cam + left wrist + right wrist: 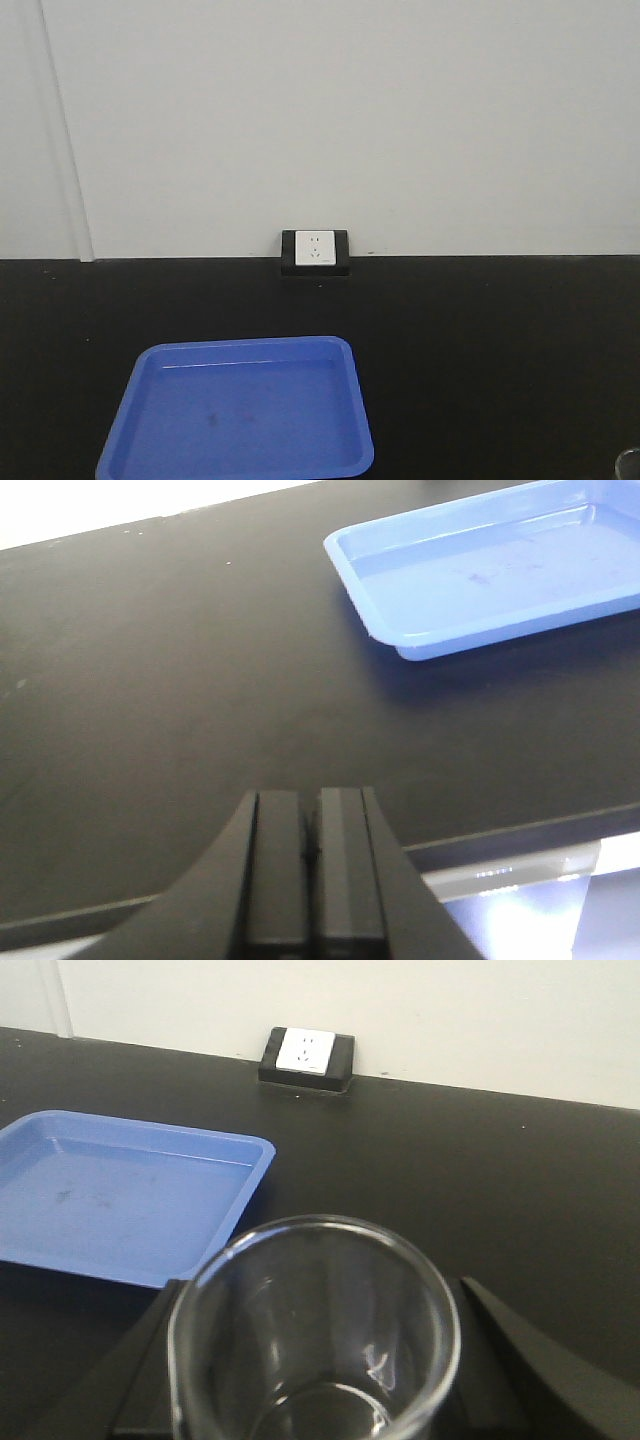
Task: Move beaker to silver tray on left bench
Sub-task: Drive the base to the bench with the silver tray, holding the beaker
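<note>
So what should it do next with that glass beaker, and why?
Probably a move to the blue tray with the right end effector: the beaker sits between its fingers, grip holding, whether off the bench yet uncertain, and no silver tray is in view, only the blue tray.

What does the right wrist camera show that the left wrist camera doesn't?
Only the right wrist view: the beaker held in the right gripper, and a wall socket at the back. Only the left wrist view: the left gripper, shut on nothing, and the front edge of the black bench. Both: the blue tray, empty, on that bench.
</note>
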Tool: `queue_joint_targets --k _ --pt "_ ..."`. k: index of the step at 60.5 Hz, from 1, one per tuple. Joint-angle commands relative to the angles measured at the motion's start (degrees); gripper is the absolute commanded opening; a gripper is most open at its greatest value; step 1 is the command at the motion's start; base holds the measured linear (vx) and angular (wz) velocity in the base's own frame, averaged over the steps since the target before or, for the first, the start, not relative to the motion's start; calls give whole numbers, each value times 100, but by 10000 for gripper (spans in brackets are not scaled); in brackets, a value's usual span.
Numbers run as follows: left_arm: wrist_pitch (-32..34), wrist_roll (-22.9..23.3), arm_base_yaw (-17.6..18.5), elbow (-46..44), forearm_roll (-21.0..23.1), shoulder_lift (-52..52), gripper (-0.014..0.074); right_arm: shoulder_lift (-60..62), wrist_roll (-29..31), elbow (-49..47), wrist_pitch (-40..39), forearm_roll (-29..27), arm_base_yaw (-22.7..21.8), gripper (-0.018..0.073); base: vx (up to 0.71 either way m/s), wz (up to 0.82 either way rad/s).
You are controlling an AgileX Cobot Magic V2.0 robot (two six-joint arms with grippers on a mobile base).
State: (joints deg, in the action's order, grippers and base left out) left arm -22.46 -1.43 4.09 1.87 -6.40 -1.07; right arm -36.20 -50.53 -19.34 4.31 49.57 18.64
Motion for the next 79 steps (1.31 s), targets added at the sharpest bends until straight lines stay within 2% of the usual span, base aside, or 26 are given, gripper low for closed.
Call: queue_joint_targets --k 1,48,79 --pt "471 11 20 114 -10 -40 1 -26 10 -189 -341 90 -38 -11 -5 7" --pt "471 11 20 114 -10 -40 1 -26 10 -189 -341 90 -38 -11 -7 7" --pt "471 11 20 114 -10 -40 1 -26 10 -189 -341 90 -38 -11 -15 -10"
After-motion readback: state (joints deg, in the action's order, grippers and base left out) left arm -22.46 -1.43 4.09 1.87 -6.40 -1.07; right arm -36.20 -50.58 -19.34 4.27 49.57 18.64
